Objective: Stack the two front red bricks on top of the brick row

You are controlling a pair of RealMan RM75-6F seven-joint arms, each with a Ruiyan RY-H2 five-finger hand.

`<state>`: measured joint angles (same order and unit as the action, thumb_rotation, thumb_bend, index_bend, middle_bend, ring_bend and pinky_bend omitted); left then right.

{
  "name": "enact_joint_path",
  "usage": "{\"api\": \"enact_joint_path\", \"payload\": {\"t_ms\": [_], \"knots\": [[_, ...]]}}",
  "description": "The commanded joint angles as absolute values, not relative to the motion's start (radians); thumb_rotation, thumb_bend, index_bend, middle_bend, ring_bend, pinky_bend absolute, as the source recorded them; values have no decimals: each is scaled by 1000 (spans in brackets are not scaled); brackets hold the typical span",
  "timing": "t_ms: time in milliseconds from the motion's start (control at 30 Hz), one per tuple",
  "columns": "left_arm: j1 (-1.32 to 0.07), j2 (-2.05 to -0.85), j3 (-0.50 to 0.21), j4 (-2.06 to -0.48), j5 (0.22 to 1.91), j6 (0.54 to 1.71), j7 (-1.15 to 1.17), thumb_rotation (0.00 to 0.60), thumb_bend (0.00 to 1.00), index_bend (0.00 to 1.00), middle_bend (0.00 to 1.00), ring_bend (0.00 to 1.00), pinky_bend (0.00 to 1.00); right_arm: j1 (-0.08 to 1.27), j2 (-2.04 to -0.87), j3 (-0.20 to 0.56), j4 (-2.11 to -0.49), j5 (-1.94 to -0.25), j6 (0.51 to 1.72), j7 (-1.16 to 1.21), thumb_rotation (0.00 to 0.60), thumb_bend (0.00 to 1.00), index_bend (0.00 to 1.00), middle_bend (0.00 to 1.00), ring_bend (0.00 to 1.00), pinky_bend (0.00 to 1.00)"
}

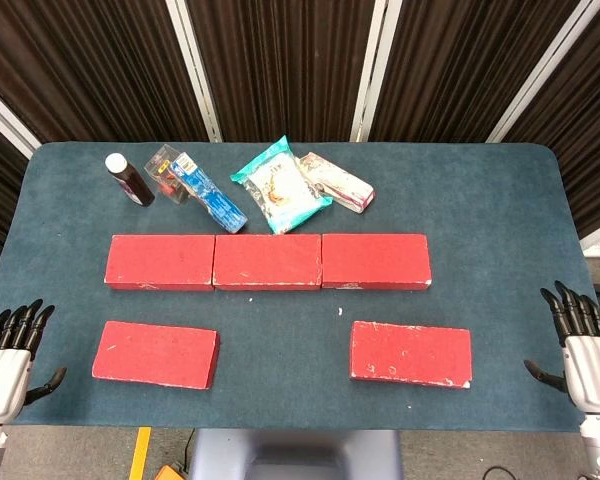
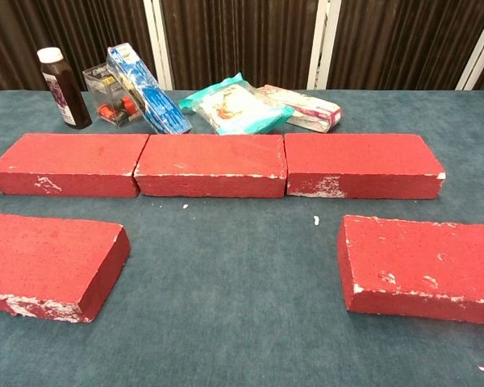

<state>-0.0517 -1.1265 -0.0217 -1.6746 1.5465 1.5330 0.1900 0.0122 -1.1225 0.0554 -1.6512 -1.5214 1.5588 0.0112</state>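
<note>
Waiting: both hands apart-fingered, holding nothing, at table edges.
Left hand (image 1: 10,358): left front brick (image 1: 156,354) just inward, long axis crosswise.
Right hand (image 1: 585,352): right front brick (image 1: 411,354) inward (comparably near).
Brick row (image 1: 268,262): beyond both.

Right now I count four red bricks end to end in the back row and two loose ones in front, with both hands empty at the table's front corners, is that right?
Not quite: the brick row has three bricks, not four, as the head view shows. The rest holds: the front left brick and front right brick lie loose, and the left hand and right hand are empty at the front corners.
</note>
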Motion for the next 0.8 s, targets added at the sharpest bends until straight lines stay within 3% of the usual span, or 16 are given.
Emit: {"api": "enact_joint_path", "payload": {"t_ms": [33,533,800], "knots": [[-51,-1124,-21,-1673,1562,1543,151,600,241,0,0,0,0,13,-1127,58,-1653,-1515,1555,1,600,0,71,26,0,0],[-60,-1104,-15,-1675,1553,1513,100,600,193,0,0,0,0,11,-1119,54,-1654,-1523,1553,24,600,0,71,26,0,0],[-103,-942,1,-1860,1545,1418,246,600,196,0,0,0,0,27,-1113,50,-1652,-1514,1509,33,600,0,72,26,0,0]]}}
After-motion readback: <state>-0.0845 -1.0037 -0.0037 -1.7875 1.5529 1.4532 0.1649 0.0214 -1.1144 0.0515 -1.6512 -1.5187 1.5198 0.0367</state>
